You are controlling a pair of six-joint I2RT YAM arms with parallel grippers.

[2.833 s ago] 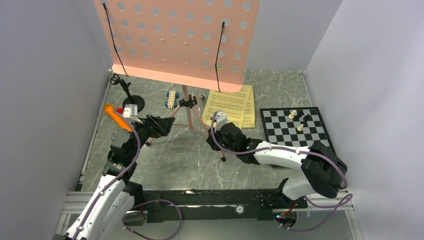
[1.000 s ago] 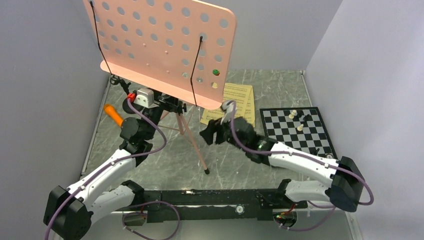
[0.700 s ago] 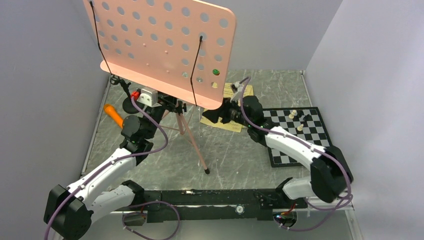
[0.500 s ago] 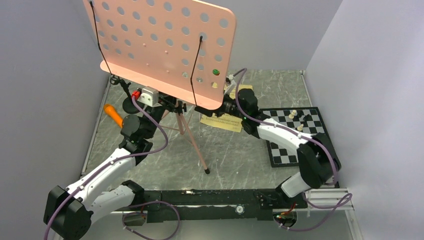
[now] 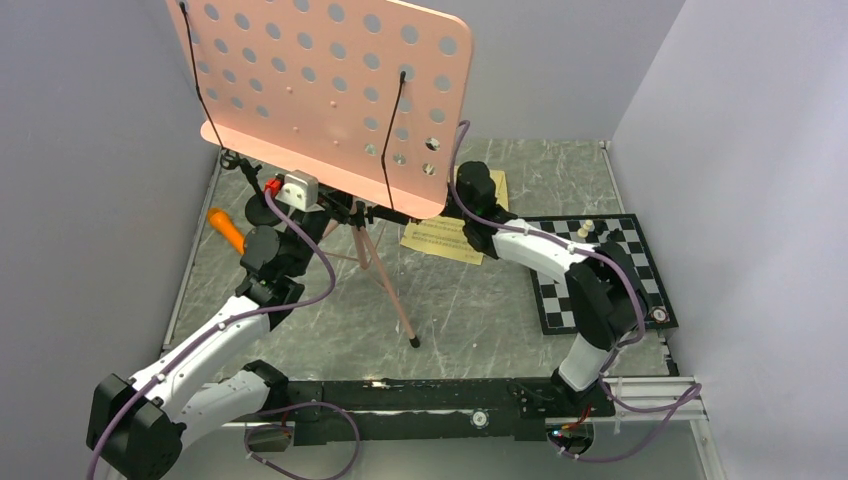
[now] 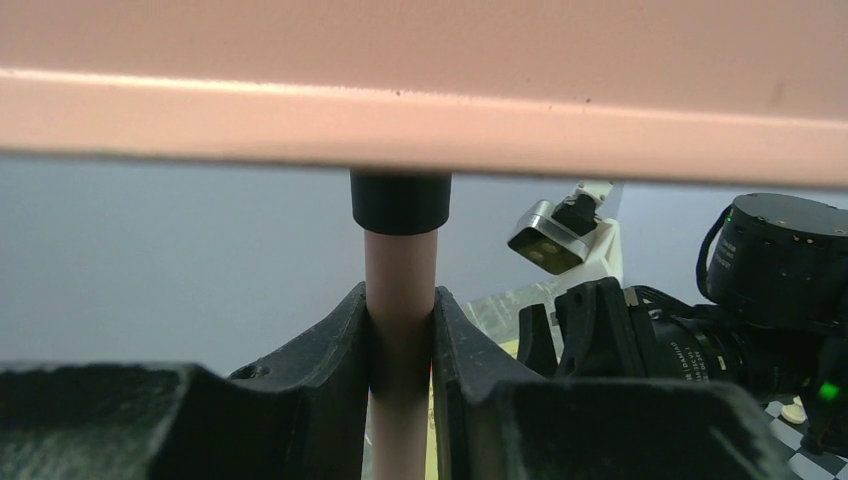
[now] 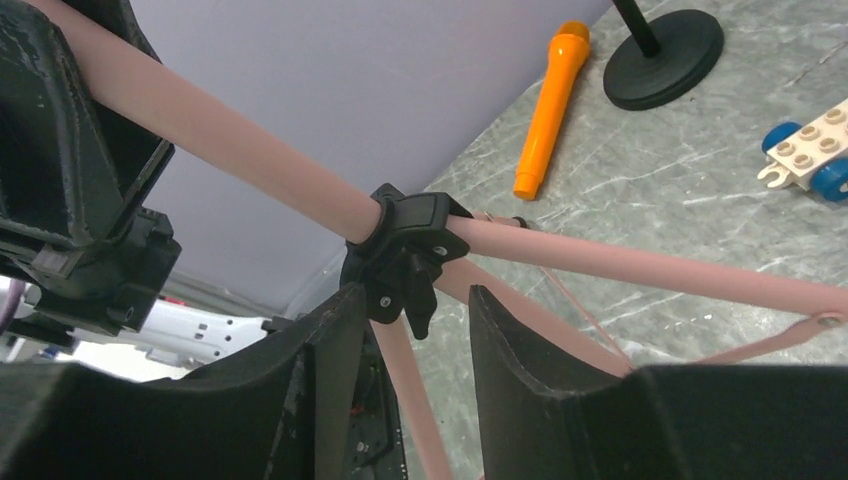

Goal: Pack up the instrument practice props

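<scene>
Packing is judged barely begun. From above, the pink music stand (image 5: 330, 90) is seen tilted over the counter (image 5: 470, 300), legs spread, held by the left tool (image 5: 348, 212); the right arm (image 5: 530, 245) is stretched beneath it. The orange toy microphone (image 5: 228, 232), the black mic stand (image 5: 262, 208) and the yellow sheet-music pages (image 5: 448, 240) are left loose on the counter, and no container is shown. The chessboard (image 5: 600, 270) sits just beside the pages, under the right arm.

In the left wrist view, the fingers (image 6: 340, 340) are seen clamped on the pink pole (image 6: 400, 290) below its black collar (image 6: 400, 202).

In the right wrist view, the right tool (image 7: 408, 325) is held apart, straddling the black leg hub (image 7: 400, 245), whose knob hangs between the jaws. Folding the legs is judged the step in hand. A building-block toy car (image 7: 805, 150) lies near the legs and could be struck.
</scene>
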